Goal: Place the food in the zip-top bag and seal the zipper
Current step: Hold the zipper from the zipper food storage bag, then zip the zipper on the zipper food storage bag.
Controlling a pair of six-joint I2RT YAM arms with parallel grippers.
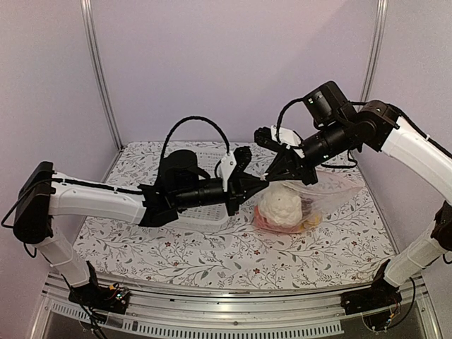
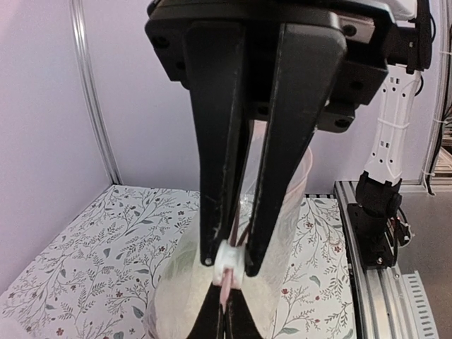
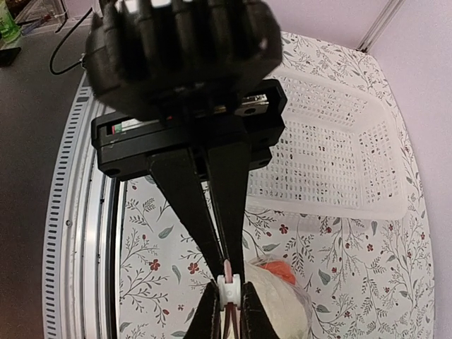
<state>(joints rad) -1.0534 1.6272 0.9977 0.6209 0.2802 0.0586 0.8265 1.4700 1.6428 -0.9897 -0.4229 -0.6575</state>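
The zip-top bag (image 1: pixel 332 187) lies right of centre with its mouth edge lifted between both grippers. Through the clear plastic I see the food: white cauliflower (image 1: pixel 281 205) and an orange piece (image 3: pixel 277 272). My right gripper is shut on the small white slider (image 2: pixel 230 258) of the zipper. The pinkish zipper (image 3: pixel 229 269) strip runs on from the slider into my left gripper, which is shut on it right beside the slider. From above, the left gripper (image 1: pixel 263 185) and right gripper (image 1: pixel 277 176) meet tip to tip over the bag.
The white slotted basket (image 3: pixel 339 148) stands left of the bag, partly under my left arm (image 1: pixel 99 201). The floral tablecloth (image 1: pixel 212 254) covers the table. Purple walls with metal posts (image 1: pixel 99 70) close the back and sides.
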